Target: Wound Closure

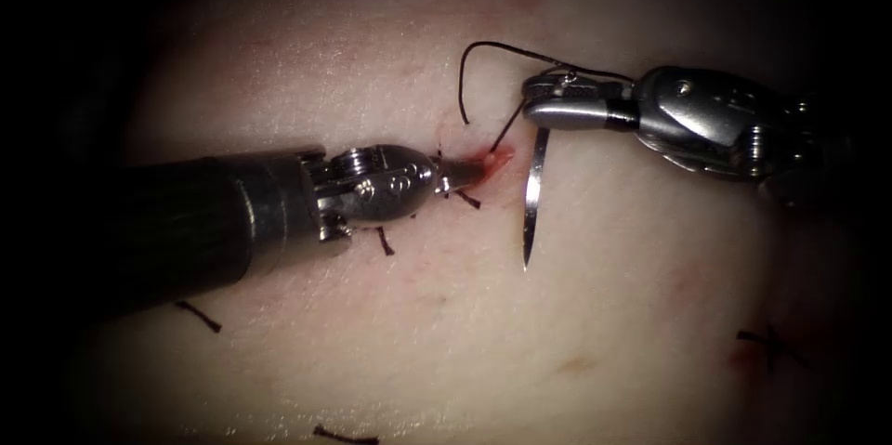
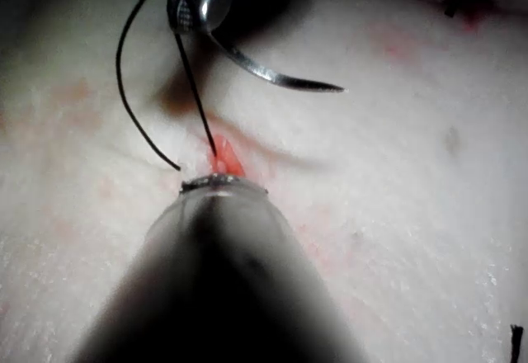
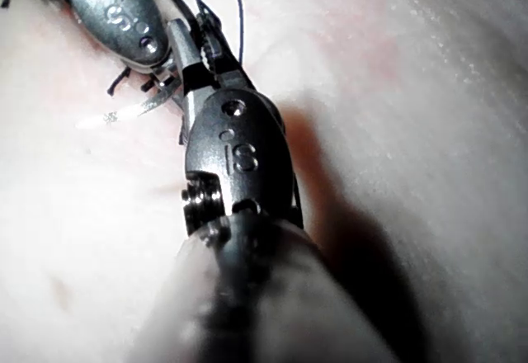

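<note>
My left tool (image 1: 462,171) comes in from the left, its jaws shut on a reddened lip of tissue (image 1: 494,160) at the cut. Just right of it, my right tool (image 1: 534,111) is shut on the curved needle (image 1: 531,203) near its tail. The needle hangs free of the tissue, tip pointing down. Dark thread (image 1: 474,50) arcs from the tissue beside the cut up over to the right tool. In the left wrist view the needle (image 2: 272,74) sticks out from the right tool (image 2: 198,4), above the pinched tissue (image 2: 224,161). The right wrist view shows its own jaws (image 3: 186,58) on the needle (image 3: 132,114).
Short dark stitch ends lie on the tissue: one below the left tool (image 1: 384,241), one at lower left (image 1: 198,315), one at the bottom edge (image 1: 344,436), and a knot at lower right (image 1: 771,343). Red fluid stains the cut.
</note>
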Tool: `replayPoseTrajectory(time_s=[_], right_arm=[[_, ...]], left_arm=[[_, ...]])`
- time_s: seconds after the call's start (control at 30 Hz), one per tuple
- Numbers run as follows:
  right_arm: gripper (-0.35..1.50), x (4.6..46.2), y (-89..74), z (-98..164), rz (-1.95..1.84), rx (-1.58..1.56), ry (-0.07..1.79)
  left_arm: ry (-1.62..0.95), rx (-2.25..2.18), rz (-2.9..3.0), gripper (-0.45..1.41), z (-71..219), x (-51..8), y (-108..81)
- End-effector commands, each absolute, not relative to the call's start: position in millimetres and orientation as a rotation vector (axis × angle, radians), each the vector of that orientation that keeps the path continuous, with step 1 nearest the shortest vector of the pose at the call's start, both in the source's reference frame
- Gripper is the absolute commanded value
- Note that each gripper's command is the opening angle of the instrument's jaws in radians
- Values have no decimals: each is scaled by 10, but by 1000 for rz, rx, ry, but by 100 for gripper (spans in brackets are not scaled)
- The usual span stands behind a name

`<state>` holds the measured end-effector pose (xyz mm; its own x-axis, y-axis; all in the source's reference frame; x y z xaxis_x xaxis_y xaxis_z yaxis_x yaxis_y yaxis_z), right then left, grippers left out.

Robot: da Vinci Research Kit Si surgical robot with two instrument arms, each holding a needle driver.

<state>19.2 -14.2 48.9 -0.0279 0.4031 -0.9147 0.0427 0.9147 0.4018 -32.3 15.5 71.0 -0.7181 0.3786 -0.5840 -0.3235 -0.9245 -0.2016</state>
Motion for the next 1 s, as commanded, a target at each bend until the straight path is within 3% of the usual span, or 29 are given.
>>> replayPoseTrajectory(time_s=[0.03,0.4,0.57,0.67,1.0], right_arm=[[-35,202,-145,496,235,325,1579],[-35,215,-139,501,-104,47,1500],[-35,218,-135,510,-137,-13,1481],[-35,222,-135,512,-156,-42,1477],[-35,233,-133,514,-209,-128,1460]], left_arm=[[-124,-907,2606,-45,715,-329,159],[-176,-850,2611,-45,724,-330,164],[-175,-842,2612,-6,723,-332,160],[-187,-832,2618,4,722,-333,158],[-203,-822,2614,7,716,-334,155]])
